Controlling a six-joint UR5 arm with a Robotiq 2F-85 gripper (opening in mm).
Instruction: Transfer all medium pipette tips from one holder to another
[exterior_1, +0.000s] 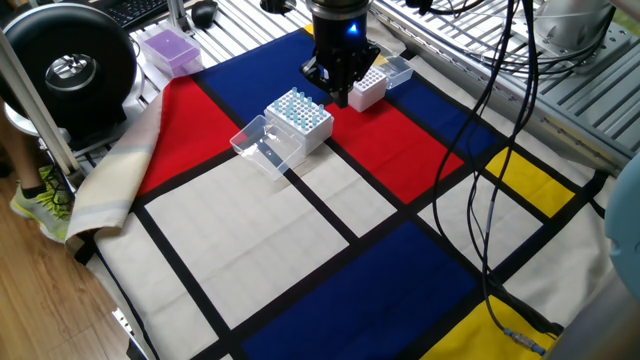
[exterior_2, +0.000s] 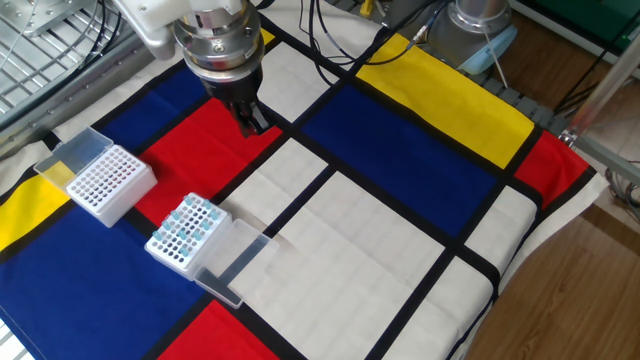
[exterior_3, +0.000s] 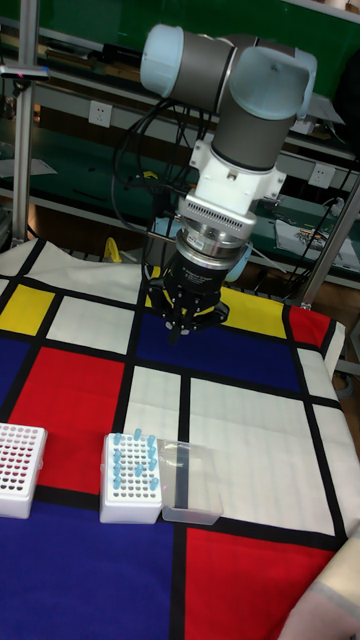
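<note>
Pale blue medium pipette tips (exterior_1: 297, 106) (exterior_2: 188, 224) (exterior_3: 130, 460) stand in a white rack (exterior_1: 305, 132) (exterior_2: 172, 253) (exterior_3: 128, 505) on the cloth, filling only part of it. Its clear lid (exterior_1: 260, 146) (exterior_2: 233, 262) (exterior_3: 190, 486) lies open beside it. A second white rack (exterior_1: 368, 90) (exterior_2: 105, 184) (exterior_3: 20, 468) shows rows of bare holes. My gripper (exterior_1: 340, 92) (exterior_2: 252, 122) (exterior_3: 178, 330) hangs above a small white patch, apart from both racks. Its fingers are shut, and I see nothing between them.
A purple box (exterior_1: 168, 48) and a black round device (exterior_1: 70, 65) sit at the table's far left. Black cables (exterior_1: 500, 110) hang over the right side. The second rack's clear lid (exterior_1: 398, 70) (exterior_2: 72, 157) is folded back. The cloth (exterior_1: 300, 250) drapes over the table's edges.
</note>
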